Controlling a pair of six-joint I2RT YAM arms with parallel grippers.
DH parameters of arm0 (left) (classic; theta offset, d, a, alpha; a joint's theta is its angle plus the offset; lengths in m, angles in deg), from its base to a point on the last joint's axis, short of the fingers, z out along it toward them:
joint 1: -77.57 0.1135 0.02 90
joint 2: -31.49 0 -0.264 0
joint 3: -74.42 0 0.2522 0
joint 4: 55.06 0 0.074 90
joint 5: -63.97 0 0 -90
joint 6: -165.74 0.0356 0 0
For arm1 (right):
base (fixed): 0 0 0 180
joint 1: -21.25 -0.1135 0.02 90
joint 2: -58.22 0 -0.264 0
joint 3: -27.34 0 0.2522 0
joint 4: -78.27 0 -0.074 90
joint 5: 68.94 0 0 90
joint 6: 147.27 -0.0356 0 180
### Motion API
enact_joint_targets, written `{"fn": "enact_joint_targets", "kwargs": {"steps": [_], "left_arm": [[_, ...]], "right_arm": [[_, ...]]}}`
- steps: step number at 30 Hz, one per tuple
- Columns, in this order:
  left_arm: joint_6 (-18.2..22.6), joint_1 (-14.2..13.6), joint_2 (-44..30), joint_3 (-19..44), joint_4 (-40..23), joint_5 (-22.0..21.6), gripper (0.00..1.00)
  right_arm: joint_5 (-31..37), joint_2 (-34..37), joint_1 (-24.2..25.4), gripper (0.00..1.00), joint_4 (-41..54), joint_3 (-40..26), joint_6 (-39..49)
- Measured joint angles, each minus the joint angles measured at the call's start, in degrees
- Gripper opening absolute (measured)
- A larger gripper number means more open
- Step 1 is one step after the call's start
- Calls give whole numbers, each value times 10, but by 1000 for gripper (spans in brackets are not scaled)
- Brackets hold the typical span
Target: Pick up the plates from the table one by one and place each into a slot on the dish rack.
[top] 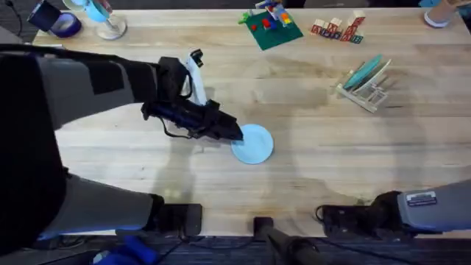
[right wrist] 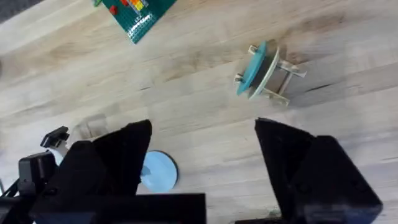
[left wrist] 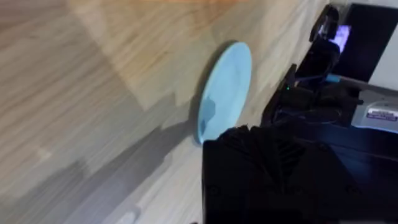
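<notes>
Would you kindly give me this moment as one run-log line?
left tool: at light blue plate edge, grip unclear | right tool: open, parked | dish rack: teal plate and cream plate slotted

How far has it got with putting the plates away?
Two plates, a teal one and a cream one, already stand in the rack. The left gripper is at the edge of the blue plate, which lies flat on the table. That plate is left to rack.
</notes>
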Motion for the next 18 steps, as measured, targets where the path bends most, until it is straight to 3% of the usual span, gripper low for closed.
{"fn": "enact_joint_targets", "kwargs": {"steps": [5, 18], "left_arm": [[0, 20, 0, 0, 0, -3, 38], [2, 20, 0, 0, -15, -4, 40]], "right_arm": [[0, 0, 0, 996, 0, 0, 0], [0, 0, 0, 996, 0, 0, 0]]}}
